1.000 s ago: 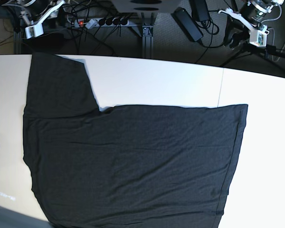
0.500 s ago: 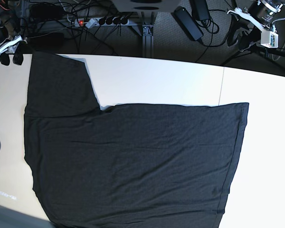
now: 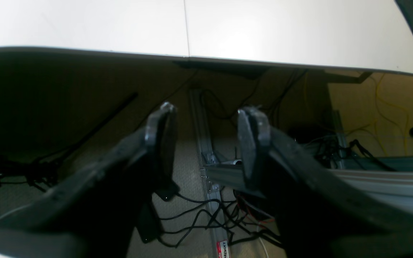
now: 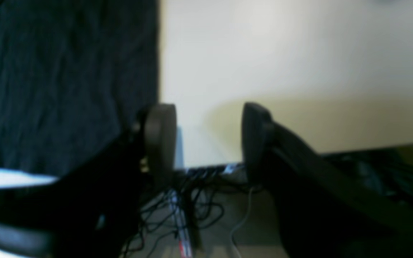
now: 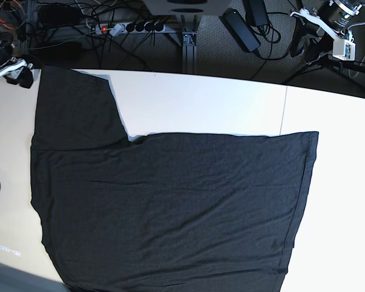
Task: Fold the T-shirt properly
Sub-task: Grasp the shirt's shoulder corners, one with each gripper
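Black T-shirt (image 5: pixel 170 207) cut off below; left gripper (image 3: pixel 206 143), seemingly right gripper (image 4: pixel 208 139), released, empty.

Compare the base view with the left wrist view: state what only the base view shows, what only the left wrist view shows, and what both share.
Only the base view shows most of the T-shirt spread flat with one sleeve out, and the right end effector near that sleeve. Only the left wrist view shows up close the left end effector open and empty, beyond the table edge, over the cables on the floor. Both show the white table and its seam.
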Robot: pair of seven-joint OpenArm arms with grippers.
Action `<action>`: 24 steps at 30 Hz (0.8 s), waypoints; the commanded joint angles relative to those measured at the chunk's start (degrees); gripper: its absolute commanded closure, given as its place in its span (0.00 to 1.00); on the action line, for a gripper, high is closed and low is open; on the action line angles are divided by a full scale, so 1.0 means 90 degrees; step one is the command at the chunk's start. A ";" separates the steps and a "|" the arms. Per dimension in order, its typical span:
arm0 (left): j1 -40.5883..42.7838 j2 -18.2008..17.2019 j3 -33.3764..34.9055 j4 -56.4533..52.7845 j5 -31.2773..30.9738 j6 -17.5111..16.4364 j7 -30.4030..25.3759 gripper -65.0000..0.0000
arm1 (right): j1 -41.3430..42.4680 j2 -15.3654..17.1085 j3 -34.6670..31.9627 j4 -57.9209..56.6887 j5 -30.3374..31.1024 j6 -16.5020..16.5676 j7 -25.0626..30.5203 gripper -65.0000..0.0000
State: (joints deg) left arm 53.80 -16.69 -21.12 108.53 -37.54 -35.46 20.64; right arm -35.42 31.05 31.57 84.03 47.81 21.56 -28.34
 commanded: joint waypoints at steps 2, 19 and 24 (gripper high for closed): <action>0.0097 -0.0053 -0.0041 0.0097 -0.0039 -0.0136 -0.0070 0.52 | -0.0002 0.0080 -0.0216 0.0068 0.0046 0.0318 -0.0022 0.54; 0.0265 -0.0053 -0.0044 0.0100 -0.0041 -0.0136 -0.0376 0.52 | 0.0498 -0.0903 -0.1316 0.0066 -0.0005 0.0318 0.0002 0.54; 0.0248 -0.0053 -0.0044 0.0114 -0.0046 -0.0136 -0.0461 0.52 | 0.0622 -0.0928 -0.1314 0.0068 -0.0012 0.0316 0.0172 0.76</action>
State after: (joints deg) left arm 55.35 -16.71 -21.12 108.64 -37.15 -35.46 17.56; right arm -29.34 22.37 19.94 84.73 49.06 22.50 -24.36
